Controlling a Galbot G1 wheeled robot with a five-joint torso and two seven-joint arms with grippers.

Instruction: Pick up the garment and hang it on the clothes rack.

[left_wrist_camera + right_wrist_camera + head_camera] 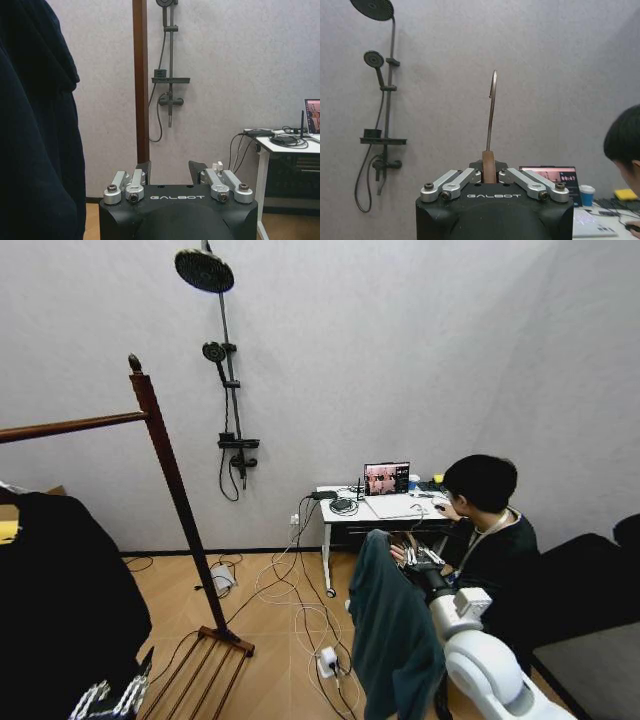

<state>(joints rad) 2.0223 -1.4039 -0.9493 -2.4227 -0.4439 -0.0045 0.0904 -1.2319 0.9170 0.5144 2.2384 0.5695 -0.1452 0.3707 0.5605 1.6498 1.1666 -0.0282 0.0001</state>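
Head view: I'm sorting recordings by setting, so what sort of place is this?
Probably an indoor test room staged like a home: a wall-mounted shower set over wood flooring, a wooden clothes rack, and a desk with a laptop and loose cables.

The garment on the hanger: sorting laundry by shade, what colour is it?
Dark teal-blue garment, plain; clearest in the head view.

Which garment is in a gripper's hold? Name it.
The teal-blue shirt: the right gripper is shut on its wooden hanger. The black garment hangs from the clothes rack, ungripped, beside the open left gripper.
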